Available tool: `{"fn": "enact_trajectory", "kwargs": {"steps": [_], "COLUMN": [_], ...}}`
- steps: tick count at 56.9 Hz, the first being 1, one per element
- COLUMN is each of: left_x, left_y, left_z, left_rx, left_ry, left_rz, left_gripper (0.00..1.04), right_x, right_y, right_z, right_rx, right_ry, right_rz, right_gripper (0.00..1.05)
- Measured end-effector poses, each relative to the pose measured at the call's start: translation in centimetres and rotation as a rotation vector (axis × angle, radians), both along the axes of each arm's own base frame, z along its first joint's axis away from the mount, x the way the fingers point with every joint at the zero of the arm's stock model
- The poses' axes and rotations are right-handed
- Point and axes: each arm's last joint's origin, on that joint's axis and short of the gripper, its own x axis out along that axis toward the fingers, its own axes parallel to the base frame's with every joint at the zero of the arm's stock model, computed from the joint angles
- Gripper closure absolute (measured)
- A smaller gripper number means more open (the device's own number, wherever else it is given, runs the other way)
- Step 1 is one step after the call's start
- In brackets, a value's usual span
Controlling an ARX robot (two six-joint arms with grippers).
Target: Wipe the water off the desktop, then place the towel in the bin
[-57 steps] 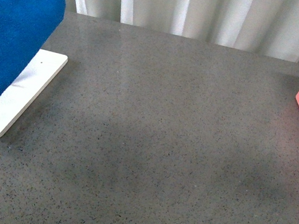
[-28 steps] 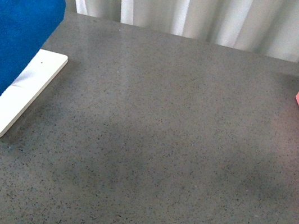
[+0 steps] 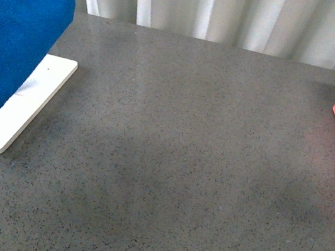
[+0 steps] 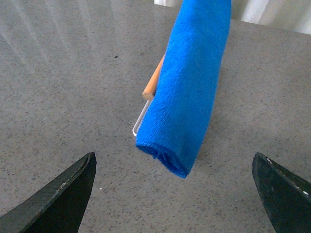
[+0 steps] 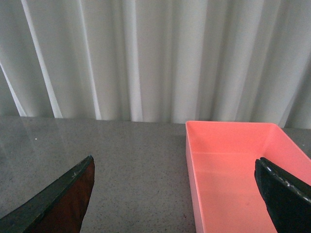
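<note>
Front view | fuzzy rolled towel (image 3: 15, 38) | left end effector (image 4: 172, 160), right end effector (image 5: 173, 160) agape, empty

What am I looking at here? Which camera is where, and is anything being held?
A two-armed robot faces a desktop. The front view comes from a camera on its body; neither arm shows there. The other two come from wrist cameras; the dark wedges are the fingers of the left gripper and right gripper, both open, holding nothing. A blue towel hangs over a wooden rod above a white tray on the robot's left. A pink bin, its visible part empty, stands on its right. I see no water.
</note>
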Motion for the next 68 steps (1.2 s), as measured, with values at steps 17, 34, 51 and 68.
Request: {"fn": "enact_trajectory", "kwargs": {"steps": [17, 34, 51, 68], "left_x": [9.6, 20.8, 26.1, 28.6], "left_y": [-2.0, -2.1, -1.4, 2.0], "left_z": [5.5, 6.0, 3.2, -1.3], "left_rx": [-0.006, 0.114, 0.243, 0.28], "left_ry": [-0.077, 0.144, 0.316, 0.42], "left_rz": [-0.12, -0.212, -0.268, -0.181], "left_gripper": [0.07, 0.07, 0.07, 0.07], "right_x": [0.0, 0.0, 0.0, 0.0], "right_y": [0.0, 0.0, 0.0, 0.0], "right_z": [0.0, 0.0, 0.0, 0.0], "right_rx": [0.0, 0.0, 0.0, 0.0], "right_ry": [0.0, 0.0, 0.0, 0.0], "right_rz": [0.0, 0.0, 0.0, 0.0], "right_gripper": [0.07, 0.07, 0.07, 0.07]}}
